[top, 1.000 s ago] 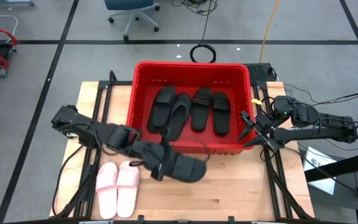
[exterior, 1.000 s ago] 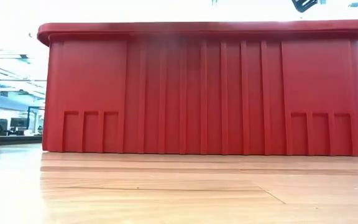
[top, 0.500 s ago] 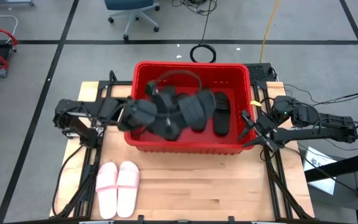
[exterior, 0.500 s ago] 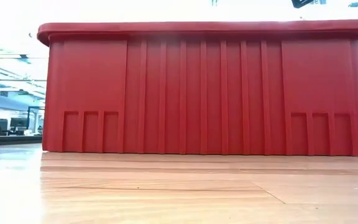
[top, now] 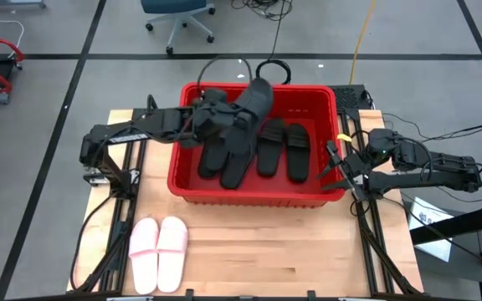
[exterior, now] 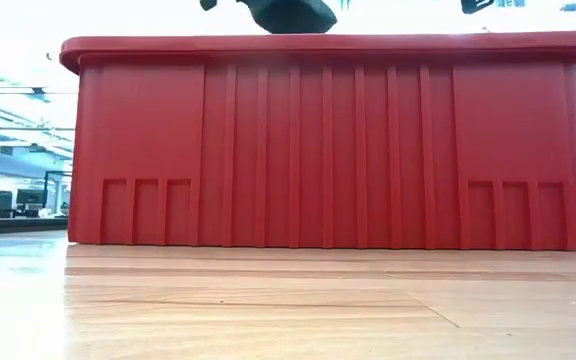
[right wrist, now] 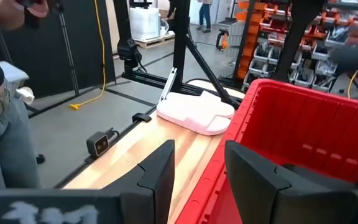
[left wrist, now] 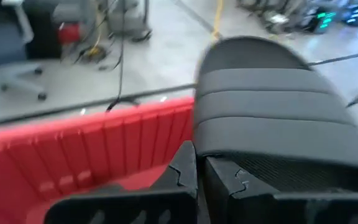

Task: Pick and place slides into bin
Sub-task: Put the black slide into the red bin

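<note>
The left tool (top: 239, 115) is pinched shut on a black slide (top: 253, 102), high above the red bin (top: 192, 174). Dropped now, the slide could hit the far rim just past the tool and tumble out. The right tool (top: 335, 163) waits open.

The left gripper (left wrist: 199, 177) has its dark fingers pinched together on a black wide-strap rubber slide (left wrist: 278, 124), held above the ribbed far wall of the red plastic bin (left wrist: 86, 149), grey floor beyond.
</note>
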